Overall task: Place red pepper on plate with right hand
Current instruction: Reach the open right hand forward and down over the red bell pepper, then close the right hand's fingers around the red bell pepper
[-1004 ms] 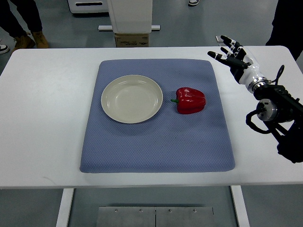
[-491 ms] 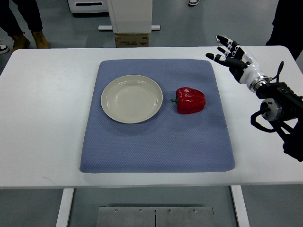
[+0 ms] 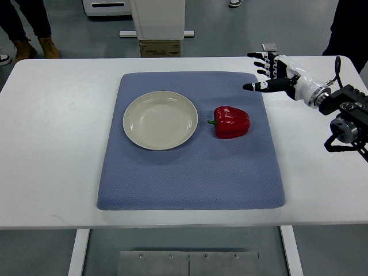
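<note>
A red bell pepper (image 3: 232, 122) with a green stem lies on its side on the blue mat (image 3: 190, 172), just right of the cream plate (image 3: 160, 120). Nothing lies on the plate. My right hand (image 3: 261, 72) hovers over the mat's far right corner, up and to the right of the pepper, apart from it. Its fingers are spread and hold nothing. Its arm (image 3: 339, 109) reaches in from the right edge. The left arm does not show.
The mat lies on a white table (image 3: 52, 144). Beyond the far edge stand a white machine base with a cardboard box (image 3: 160, 48), and people's legs at the top left (image 3: 29, 29) and top right (image 3: 351, 29).
My right hand has swung left and turned flatter, from beside the mat's right corner to over it, nearer the pepper. The pepper and plate have not moved.
</note>
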Available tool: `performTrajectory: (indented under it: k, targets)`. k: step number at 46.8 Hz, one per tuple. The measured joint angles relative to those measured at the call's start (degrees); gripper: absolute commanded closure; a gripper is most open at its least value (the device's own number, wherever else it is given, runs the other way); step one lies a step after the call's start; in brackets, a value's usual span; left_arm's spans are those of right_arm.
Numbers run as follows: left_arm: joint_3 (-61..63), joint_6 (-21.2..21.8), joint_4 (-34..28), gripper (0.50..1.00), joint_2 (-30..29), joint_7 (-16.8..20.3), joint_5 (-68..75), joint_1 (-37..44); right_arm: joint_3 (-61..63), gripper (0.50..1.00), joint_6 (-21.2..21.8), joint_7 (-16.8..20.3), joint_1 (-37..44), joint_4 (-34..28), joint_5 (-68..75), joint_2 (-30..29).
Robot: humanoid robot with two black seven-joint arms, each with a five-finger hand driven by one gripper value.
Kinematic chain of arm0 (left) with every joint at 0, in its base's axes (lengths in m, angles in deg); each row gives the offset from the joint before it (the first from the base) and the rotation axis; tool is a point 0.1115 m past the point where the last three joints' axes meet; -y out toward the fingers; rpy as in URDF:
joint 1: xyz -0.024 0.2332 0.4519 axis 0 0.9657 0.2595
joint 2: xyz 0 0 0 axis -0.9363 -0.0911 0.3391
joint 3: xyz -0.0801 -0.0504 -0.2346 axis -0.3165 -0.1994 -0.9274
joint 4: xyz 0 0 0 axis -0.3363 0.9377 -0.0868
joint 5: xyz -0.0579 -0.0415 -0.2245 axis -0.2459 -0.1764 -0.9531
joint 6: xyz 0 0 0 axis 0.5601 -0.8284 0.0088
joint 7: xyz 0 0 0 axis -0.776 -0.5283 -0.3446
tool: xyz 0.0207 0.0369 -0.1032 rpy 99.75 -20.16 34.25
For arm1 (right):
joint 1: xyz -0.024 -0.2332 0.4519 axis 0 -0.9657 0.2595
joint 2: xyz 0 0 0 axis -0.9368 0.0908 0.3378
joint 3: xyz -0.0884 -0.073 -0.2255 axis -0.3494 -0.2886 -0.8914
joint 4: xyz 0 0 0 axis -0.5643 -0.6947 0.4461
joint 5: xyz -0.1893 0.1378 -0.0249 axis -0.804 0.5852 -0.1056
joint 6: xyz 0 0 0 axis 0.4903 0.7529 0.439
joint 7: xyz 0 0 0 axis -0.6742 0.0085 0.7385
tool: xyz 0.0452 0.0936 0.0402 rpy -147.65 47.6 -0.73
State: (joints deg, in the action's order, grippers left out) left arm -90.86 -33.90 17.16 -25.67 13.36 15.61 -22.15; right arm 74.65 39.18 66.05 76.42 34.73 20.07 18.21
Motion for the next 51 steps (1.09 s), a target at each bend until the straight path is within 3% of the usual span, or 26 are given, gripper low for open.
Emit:
performTrajectory:
  k: [19,51]
  targets:
    - [0.0,0.0,0.0,0.5,0.0,0.0,0.0,0.01,-15.82,0.5,0.82,-1.54,8.57,-1.56,-4.39,0.98]
    - [0.0,0.0,0.0,0.5,0.0,0.0,0.0,0.01,-23.97,0.5,0.58,-1.1,11.56,-1.86,-13.15,-0.55]
